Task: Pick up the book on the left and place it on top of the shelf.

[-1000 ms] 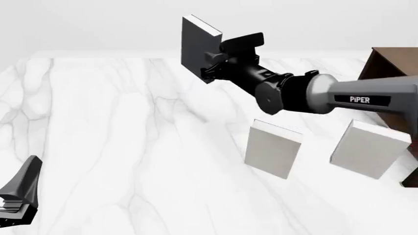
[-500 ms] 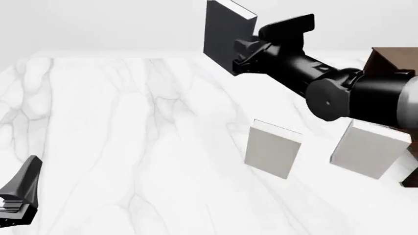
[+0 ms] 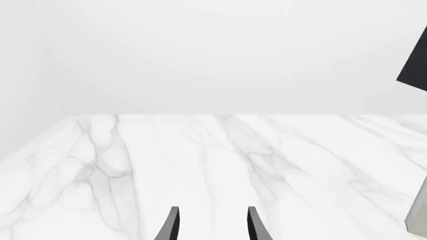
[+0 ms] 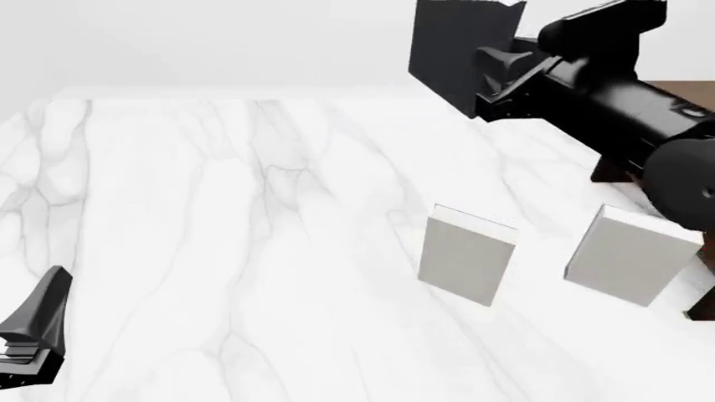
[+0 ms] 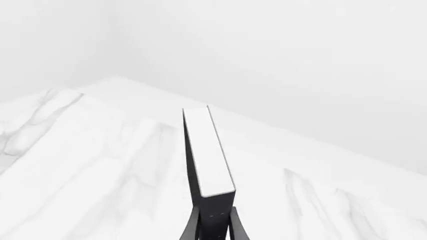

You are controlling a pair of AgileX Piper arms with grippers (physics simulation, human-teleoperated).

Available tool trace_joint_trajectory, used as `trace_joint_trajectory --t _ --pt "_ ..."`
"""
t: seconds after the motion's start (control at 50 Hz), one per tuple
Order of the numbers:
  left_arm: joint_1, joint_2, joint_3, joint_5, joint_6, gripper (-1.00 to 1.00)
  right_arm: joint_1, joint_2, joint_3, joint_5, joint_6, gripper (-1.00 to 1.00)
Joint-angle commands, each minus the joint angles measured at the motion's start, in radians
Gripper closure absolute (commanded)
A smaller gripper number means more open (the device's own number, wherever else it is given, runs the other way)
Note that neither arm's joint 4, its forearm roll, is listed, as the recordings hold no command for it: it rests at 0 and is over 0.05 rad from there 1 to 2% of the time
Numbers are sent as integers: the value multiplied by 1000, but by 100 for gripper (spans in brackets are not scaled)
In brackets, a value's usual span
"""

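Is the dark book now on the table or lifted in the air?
Lifted. The right gripper clamps the dark book high above the marble table.

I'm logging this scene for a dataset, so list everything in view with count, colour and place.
dark book: one, charcoal-black cover with white page edges, held in the air at the far right, above the table.
light books: two, grey-white, standing on the table at the right, the second nearer the shelf.
shelf: one, dark brown, at the right edge, mostly hidden behind the arm.
table: one, white marble with grey veins, fills the view.
right gripper: one, black, shut on the dark book.
left gripper: one, black, open and holding nothing, low at the near left.
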Motion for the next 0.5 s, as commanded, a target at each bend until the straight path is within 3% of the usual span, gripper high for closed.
trace_joint_trajectory --t 0.02,0.28,0.5 --pt "0 0 0 0 0 -100 -69 -138 25 82 -47 100" --pt "0 0 0 0 0 -100 -136 -261 22 202 -122 100" --pt "0 0 0 0 0 -100 -204 -304 27 235 -187 100"
